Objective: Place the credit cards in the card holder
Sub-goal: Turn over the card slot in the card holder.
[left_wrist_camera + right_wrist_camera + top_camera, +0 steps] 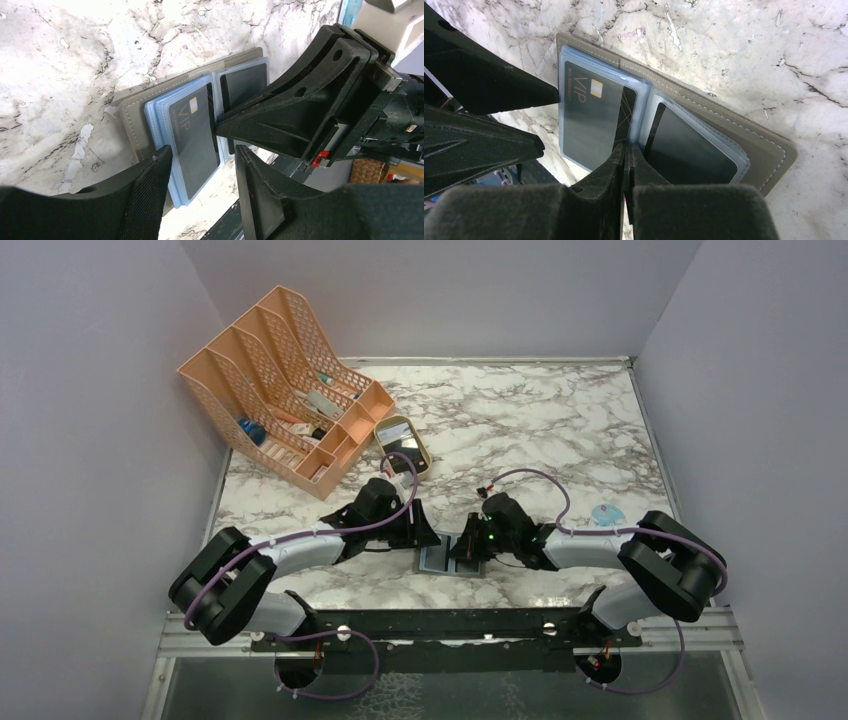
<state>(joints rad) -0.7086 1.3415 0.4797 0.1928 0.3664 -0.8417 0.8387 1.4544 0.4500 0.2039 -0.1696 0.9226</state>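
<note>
**Card seating at the centre fold: findings and advice**

We find the card holder (440,560) unfolded flat on the table (560,420), at the middle of the near edge, between the two arms. A dark VIP card (594,120) lies under the clear sleeve of one half. A second dark card (689,145) lies under the sleeve of the other half.

The right gripper (625,147) has its fingers pressed together, tips down on the centre fold at the inner edge of the VIP card. We cannot tell whether a sleeve edge is nipped between them. The left gripper (202,150) has its fingers half open about the VIP card's half, with one fingertip (555,95) touching the outer edge of that sleeve.

We judge the step in hand to be the final seating of the VIP card, with the task near its end.

- **Right fingers:** they should bear down on the fold, so the holder neither slides nor folds up.
- **Left fingertip:** it should press low and slowly, parallel to the table, against the card's edge and not the sleeve, which looks thin and liable to buckle.
- **Clearance:** the two grippers work close together, so any push should stop well short of the right fingers.
- **Withdrawal:** we advise lifting straight up, so that no sleeve is dragged along.
</note>
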